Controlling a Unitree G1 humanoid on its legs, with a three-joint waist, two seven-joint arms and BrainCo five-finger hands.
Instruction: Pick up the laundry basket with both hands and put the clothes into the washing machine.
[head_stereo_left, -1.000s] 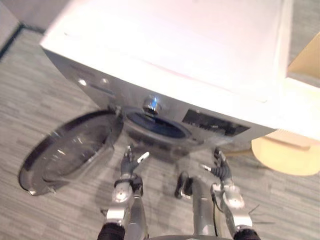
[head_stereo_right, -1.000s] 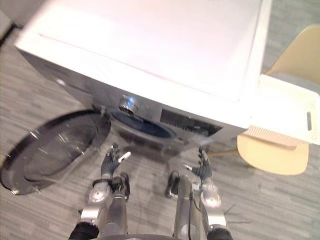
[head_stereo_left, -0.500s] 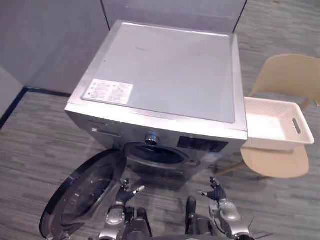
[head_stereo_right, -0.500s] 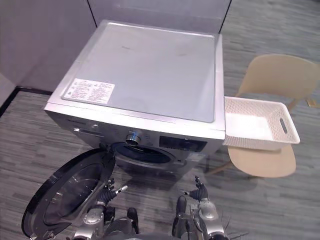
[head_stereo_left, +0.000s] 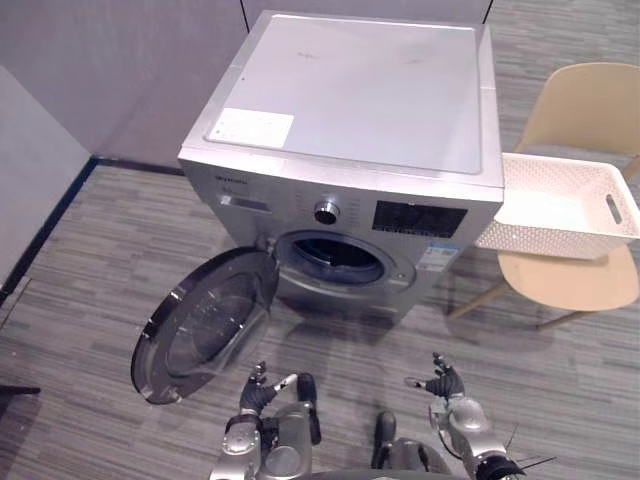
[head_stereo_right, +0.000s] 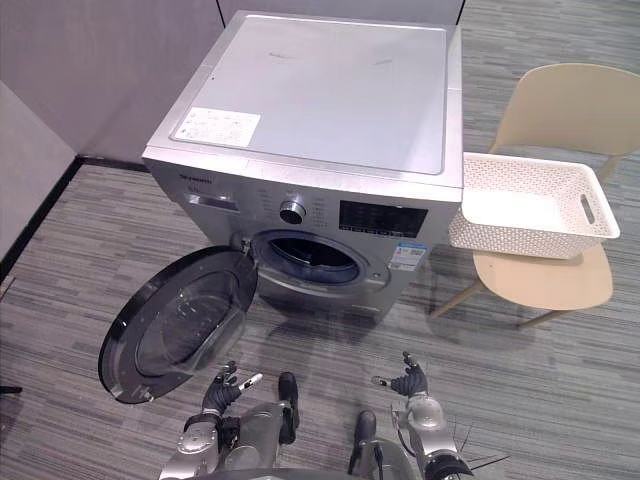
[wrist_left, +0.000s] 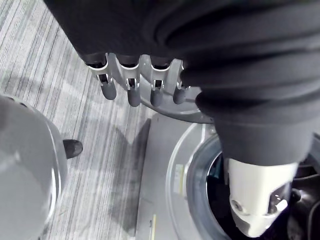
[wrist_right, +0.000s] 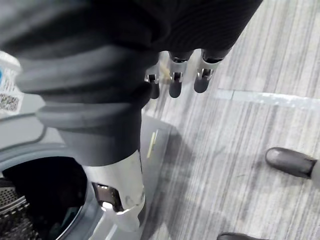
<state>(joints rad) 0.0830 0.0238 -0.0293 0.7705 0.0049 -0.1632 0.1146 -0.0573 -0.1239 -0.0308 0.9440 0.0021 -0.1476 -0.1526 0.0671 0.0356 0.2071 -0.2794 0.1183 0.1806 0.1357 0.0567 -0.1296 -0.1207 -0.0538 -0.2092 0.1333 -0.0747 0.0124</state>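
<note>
While holding nothing in slack-fingered left hand (head_stereo_left: 260, 388) or right hand (head_stereo_left: 444, 383), leaves white latticed laundry basket (head_stereo_left: 545, 236), seemingly empty, untouched right of open-doored silver washing machine (head_stereo_left: 350, 95).

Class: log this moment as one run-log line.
washer door: open | laundry basket: on chair, untouched | left hand: open, empty | right hand: open, empty

Even light, glare on the washing machine (head_stereo_left: 380, 80), soft floor (head_stereo_left: 100, 250) shadows.
</note>
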